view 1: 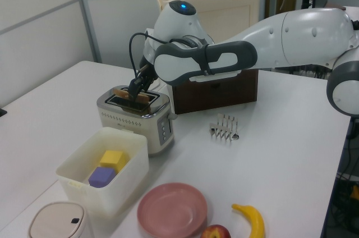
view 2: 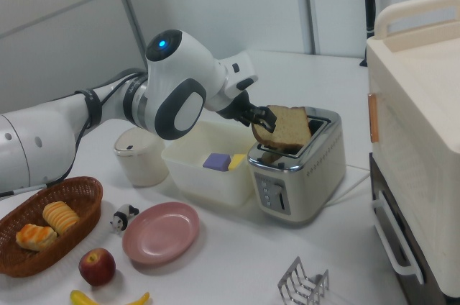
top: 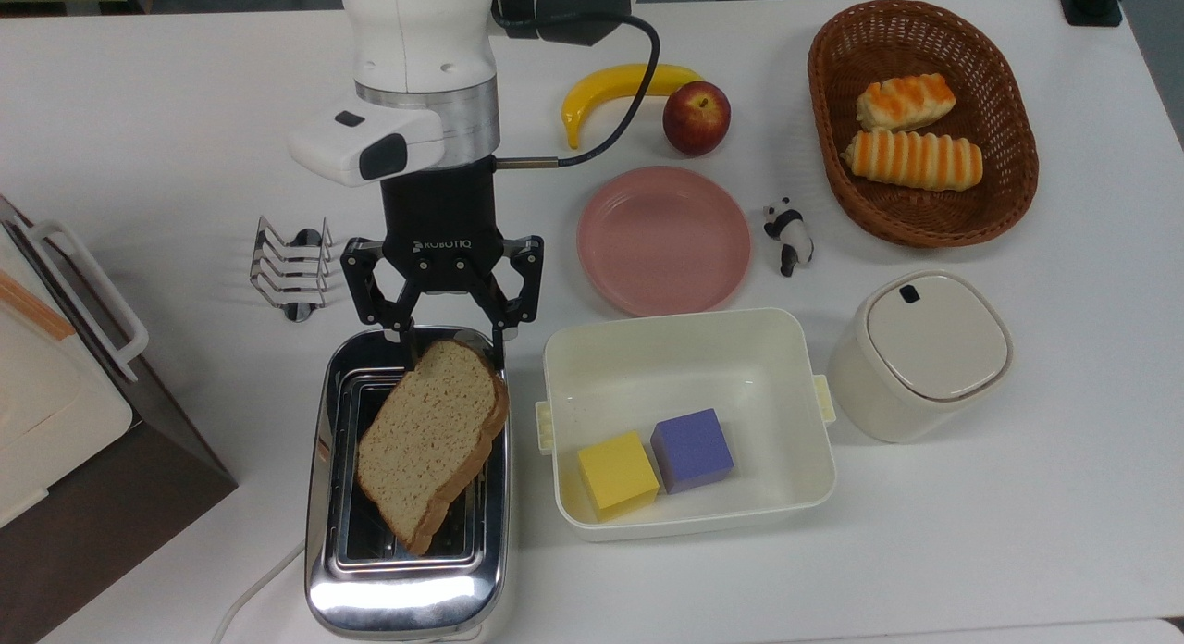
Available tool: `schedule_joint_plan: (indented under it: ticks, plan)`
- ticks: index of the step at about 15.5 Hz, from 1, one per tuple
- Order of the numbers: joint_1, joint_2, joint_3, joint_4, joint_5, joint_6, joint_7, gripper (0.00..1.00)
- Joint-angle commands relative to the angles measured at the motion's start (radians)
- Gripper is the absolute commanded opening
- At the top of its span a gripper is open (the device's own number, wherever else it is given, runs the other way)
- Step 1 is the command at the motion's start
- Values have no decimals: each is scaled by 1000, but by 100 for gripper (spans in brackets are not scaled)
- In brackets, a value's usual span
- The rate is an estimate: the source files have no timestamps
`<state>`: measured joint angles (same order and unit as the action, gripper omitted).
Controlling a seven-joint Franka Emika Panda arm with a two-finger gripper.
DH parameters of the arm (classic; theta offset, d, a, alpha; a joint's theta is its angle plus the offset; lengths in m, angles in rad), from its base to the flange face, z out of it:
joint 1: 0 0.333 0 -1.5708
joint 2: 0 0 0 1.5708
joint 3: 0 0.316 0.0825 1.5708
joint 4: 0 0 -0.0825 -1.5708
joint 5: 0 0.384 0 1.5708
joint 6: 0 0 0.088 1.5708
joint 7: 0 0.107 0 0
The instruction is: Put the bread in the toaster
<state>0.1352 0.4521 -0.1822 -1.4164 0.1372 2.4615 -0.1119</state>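
The bread (top: 430, 440), a tan slice with brown crust, lies tilted across the top of the chrome toaster (top: 407, 598), one corner dipping into a slot. My gripper (top: 453, 346) hangs over the toaster's far end, pointing down, its two fingers closing in on both sides of the slice's rounded end. In the left view the gripper (view 1: 136, 87) sits on the bread (view 1: 133, 93) above the toaster (view 1: 137, 117). In the right view the bread (view 2: 287, 127) leans out of the toaster (view 2: 298, 175) with the gripper (view 2: 262, 119) at its edge.
A white bin (top: 684, 315) with a yellow and a purple cube stands right of the toaster in the top view. A toast rack (top: 289, 266), pink plate (top: 663, 240), panda figure (top: 788, 234), canister (top: 920, 352), banana, apple and roll basket (top: 819, 98) lie around. A box appliance (top: 55, 413) stands left.
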Motion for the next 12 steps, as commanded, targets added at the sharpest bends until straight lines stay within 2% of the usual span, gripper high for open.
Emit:
schedule_joint_plan:
  ticks: [1, 5, 11, 12]
  plan:
    - [3, -9, -7, -13, -25, 20, -12, 56]
    - [3, 0, -10, -12, -27, 22, -12, 53]
    - [-25, -1, -16, 5, -25, 25, -11, 22]
    - [-32, -1, -16, 7, -25, 30, -12, 9]
